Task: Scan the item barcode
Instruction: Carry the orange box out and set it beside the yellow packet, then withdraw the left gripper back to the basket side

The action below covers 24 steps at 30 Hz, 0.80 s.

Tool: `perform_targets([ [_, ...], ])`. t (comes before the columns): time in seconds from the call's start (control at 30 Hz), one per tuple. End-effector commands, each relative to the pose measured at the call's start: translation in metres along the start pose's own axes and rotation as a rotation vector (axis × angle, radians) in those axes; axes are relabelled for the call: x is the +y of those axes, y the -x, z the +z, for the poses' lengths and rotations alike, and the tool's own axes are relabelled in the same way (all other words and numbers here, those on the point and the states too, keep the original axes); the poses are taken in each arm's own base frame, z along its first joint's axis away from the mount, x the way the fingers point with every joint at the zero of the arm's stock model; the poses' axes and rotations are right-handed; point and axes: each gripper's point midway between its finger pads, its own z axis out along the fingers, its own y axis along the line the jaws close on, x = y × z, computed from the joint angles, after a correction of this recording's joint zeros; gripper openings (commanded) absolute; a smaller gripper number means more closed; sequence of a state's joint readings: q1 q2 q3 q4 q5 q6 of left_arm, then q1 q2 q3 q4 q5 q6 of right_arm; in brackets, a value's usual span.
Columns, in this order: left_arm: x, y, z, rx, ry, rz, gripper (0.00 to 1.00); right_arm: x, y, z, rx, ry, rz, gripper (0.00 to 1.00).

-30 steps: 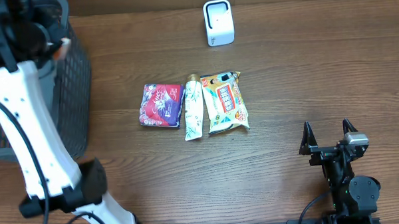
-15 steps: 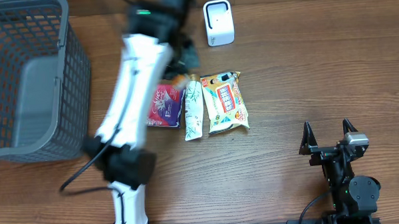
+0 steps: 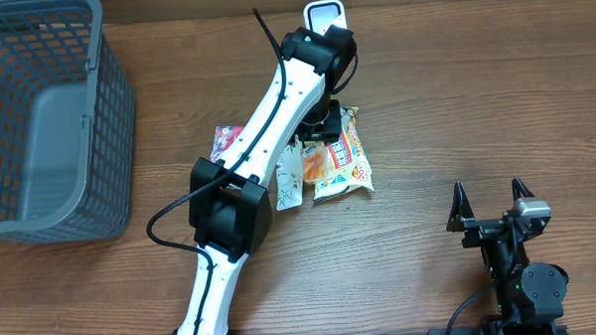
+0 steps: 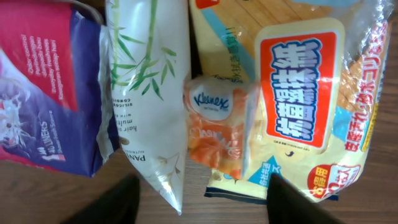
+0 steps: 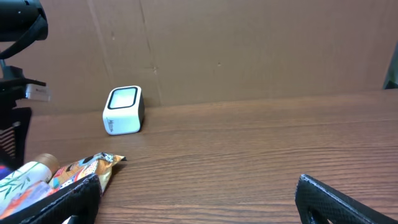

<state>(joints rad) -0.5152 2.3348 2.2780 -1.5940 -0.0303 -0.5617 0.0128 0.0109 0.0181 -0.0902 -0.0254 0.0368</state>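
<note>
Tissue pack (image 4: 214, 121) between white tube (image 4: 149, 93) and wipes pack (image 4: 298, 93), scanner (image 5: 123, 111) beyond

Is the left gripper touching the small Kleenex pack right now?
Apart. The left wrist view shows the Kleenex pack lying beyond the open jaws of the left gripper, a clear gap to each.

Overhead looks straight down on the whole table (image 3: 455, 102), left wrist close above the packets (image 4: 298, 93), right wrist low, facing the scanner (image 5: 122, 111), both shared with overhead.
</note>
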Motion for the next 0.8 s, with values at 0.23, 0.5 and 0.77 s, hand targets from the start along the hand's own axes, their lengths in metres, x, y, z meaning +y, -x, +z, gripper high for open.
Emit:
perform_targets([
  [0.23, 0.026, 0.015, -0.096, -0.184, -0.138, 0.017, 0.86, -0.002, -0.001, 0.000, -0.005, -0.007, -0.004, 1.00],
  [0.5, 0.081, -0.014, -0.222, -0.506, -0.260, 0.009, 1.00, -0.002, -0.001, 0.000, -0.005, -0.007, -0.004, 1.00],
  [0.77, 0.140, -0.082, -0.271, -0.656, -0.240, -0.020, 1.00, -0.002, -0.001, 0.000, -0.005, -0.007, -0.004, 1.00],
])
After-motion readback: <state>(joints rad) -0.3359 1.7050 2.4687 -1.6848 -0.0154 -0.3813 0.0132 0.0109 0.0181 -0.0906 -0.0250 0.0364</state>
